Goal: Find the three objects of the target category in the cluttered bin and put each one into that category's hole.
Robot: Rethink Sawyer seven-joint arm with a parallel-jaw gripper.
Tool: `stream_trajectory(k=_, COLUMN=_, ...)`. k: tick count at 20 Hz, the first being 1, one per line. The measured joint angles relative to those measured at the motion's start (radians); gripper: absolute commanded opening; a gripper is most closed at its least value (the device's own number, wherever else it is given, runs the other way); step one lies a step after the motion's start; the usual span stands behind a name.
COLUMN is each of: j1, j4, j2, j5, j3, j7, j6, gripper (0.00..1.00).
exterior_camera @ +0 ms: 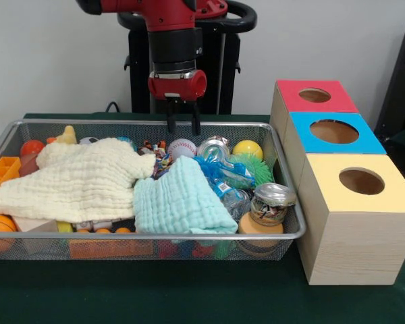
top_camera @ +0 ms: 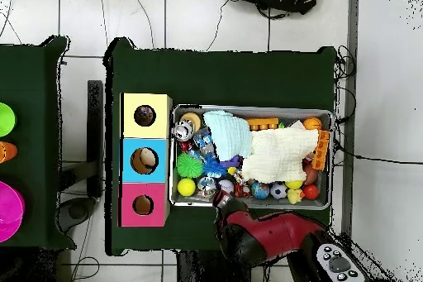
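Note:
The wire mesh bin (exterior_camera: 287, 233) is full of clutter on the green table, and it also shows in the overhead view (top_camera: 250, 110). A small knot of multi-coloured rope (exterior_camera: 154, 148) peeks out between the cream cloth and the baseball, mostly covered. No other rope bundle shows clearly. My gripper (exterior_camera: 183, 125) hangs open and empty over the bin's far rim, just above and right of that rope. In the overhead view it shows just past the red arm (top_camera: 264, 231). The blue-topped box's hole (exterior_camera: 334, 131) is to the right of the bin, and in the overhead view (top_camera: 144, 160) something pale shows inside it.
A cream cloth (exterior_camera: 81, 179) and a mint cloth (exterior_camera: 179, 202) cover much of the bin. A baseball (exterior_camera: 181, 148), yellow ball (exterior_camera: 247, 148), spiky green ball (exterior_camera: 255, 167) and a jar (exterior_camera: 271, 202) lie around them. The red-topped box (exterior_camera: 293, 101) and yellow-topped box (exterior_camera: 391, 196) flank the blue one.

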Motion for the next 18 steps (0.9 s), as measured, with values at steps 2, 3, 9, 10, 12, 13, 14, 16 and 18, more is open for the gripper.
stream_trajectory(k=2, j1=-0.003, j4=0.000, j2=0.000, j5=0.000, j3=0.005, j7=0.000, j6=0.000, gripper=1.00)
stream_trajectory(k=3, j1=-0.005, j4=0.000, j2=0.000, j5=0.000, j3=0.008, j7=0.000, j6=0.001, gripper=1.00)
stream_trajectory(k=9, j1=-0.048, j4=0.000, j2=0.000, j5=0.000, j3=0.057, j7=0.000, j6=0.031, gripper=1.00)
stream_trajectory(k=10, j1=-0.055, j4=0.000, j2=0.000, j5=0.000, j3=0.065, j7=0.000, j6=0.038, gripper=1.00)
stream_trajectory(k=12, j1=-0.069, j4=0.000, j2=0.000, j5=0.000, j3=0.080, j7=0.000, j6=0.051, gripper=1.00)
stream_trajectory(k=13, j1=-0.080, j4=0.000, j2=0.000, j5=0.000, j3=0.093, j7=0.000, j6=0.061, gripper=1.00)
stream_trajectory(k=14, j1=-0.084, j4=0.000, j2=0.000, j5=0.000, j3=0.097, j7=0.000, j6=0.065, gripper=1.00)
stream_trajectory(k=16, j1=-0.099, j4=0.000, j2=0.000, j5=0.000, j3=0.115, j7=0.000, j6=0.084, gripper=1.00)
stream_trajectory(k=18, j1=-0.105, j4=0.000, j2=0.000, j5=0.000, j3=0.124, j7=0.000, j6=0.097, gripper=1.00)
